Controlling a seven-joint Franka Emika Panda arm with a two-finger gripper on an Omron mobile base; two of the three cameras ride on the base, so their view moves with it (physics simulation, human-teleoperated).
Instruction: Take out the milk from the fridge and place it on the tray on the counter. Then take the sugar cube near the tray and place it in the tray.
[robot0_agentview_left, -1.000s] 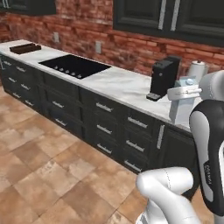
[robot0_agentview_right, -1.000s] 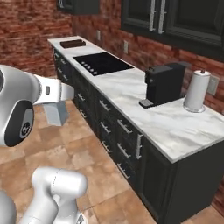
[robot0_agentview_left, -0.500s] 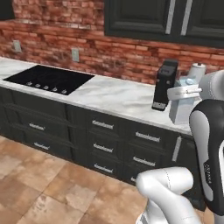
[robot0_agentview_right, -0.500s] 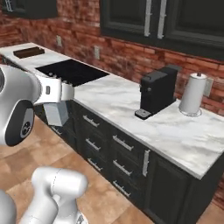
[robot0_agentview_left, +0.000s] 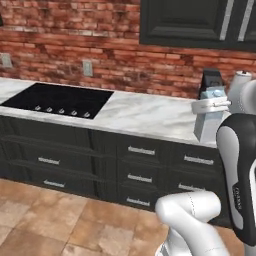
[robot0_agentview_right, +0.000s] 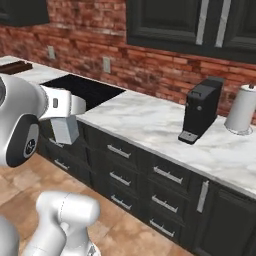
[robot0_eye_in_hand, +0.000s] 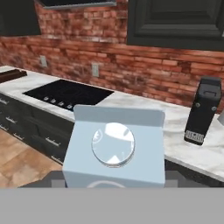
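Pale-blue milk (robot0_eye_in_hand: 114, 148) upright in the tool (robot0_eye_in_hand: 114, 181) — cap towards camera.

This is a home kitchen. A white marble surface (robot0_agentview_right: 150, 120) with grey veining runs along a red brick wall (robot0_agentview_left: 100, 55), above dark cabinets (robot0_agentview_right: 165, 185) whose drawers carry silver handles. A black cooktop (robot0_agentview_left: 57, 100) is set flush into the surface. A black coffee machine (robot0_agentview_right: 200, 110) and a paper towel roll (robot0_agentview_right: 242, 110) stand on it, and dark upper cabinets (robot0_agentview_right: 200, 30) hang on the wall. The floor (robot0_agentview_left: 40, 220) is laid with terracotta tiles.
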